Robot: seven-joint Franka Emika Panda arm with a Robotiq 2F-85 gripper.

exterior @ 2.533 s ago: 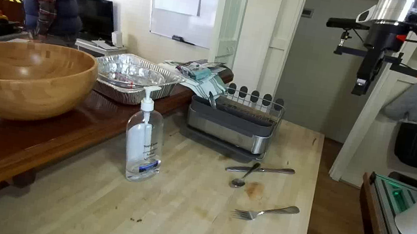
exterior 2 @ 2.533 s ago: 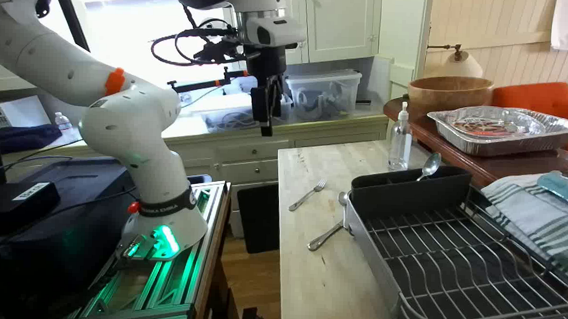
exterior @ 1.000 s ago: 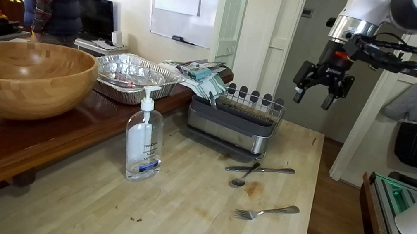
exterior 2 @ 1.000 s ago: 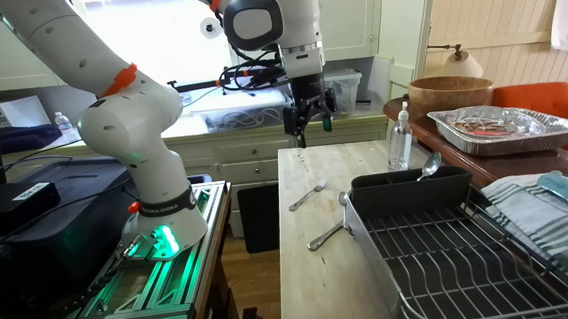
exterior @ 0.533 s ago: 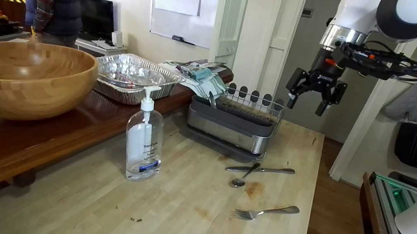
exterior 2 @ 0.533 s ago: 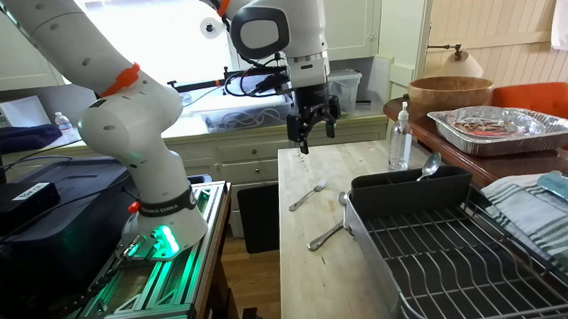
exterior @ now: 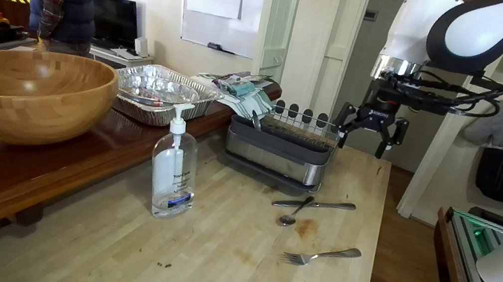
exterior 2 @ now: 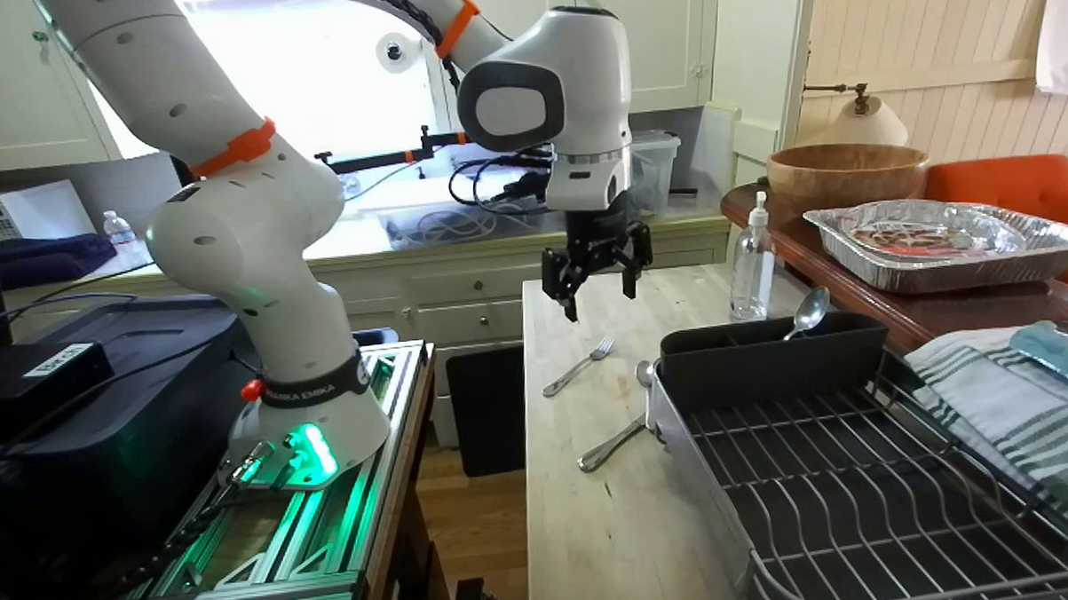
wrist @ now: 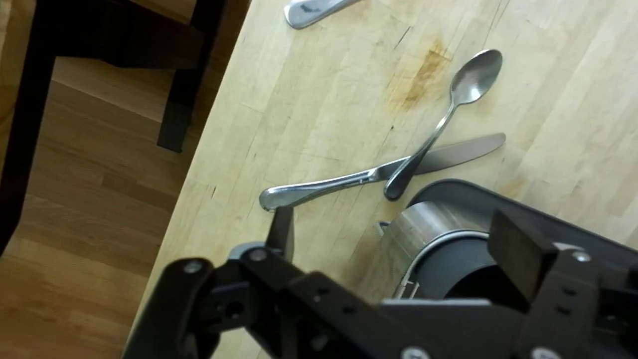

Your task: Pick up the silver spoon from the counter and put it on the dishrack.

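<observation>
The silver spoon (exterior: 288, 220) lies on the pale wood counter (exterior: 212, 261) with its handle across a knife (exterior: 338, 205). It also shows in the wrist view (wrist: 474, 80), handle end near the dishrack (wrist: 423, 219). In an exterior view its bowl (exterior 2: 644, 372) shows beside the dishrack (exterior 2: 714, 493), which hides part of its handle. My gripper (exterior: 361, 147) is open and empty, pointing down above the counter; it also shows in the other views (exterior 2: 600, 302) (wrist: 391, 224). In the wrist view the spoon lies beyond the fingertips, with the rack's corner between them.
A fork (exterior: 298, 258) lies on the counter. Another spoon (exterior 2: 811, 308) stands in the rack's dark caddy (exterior 2: 771, 366). A soap bottle (exterior: 174, 174) stands on the counter. A wooden bowl (exterior: 26, 98) and foil trays (exterior: 150, 112) sit on the darker tabletop; a towel (exterior 2: 1001, 396) lies beside the rack.
The gripper has turned from an edge-on view so both open fingers show, and has moved down and over the counter. The cutlery and rack have not moved.
</observation>
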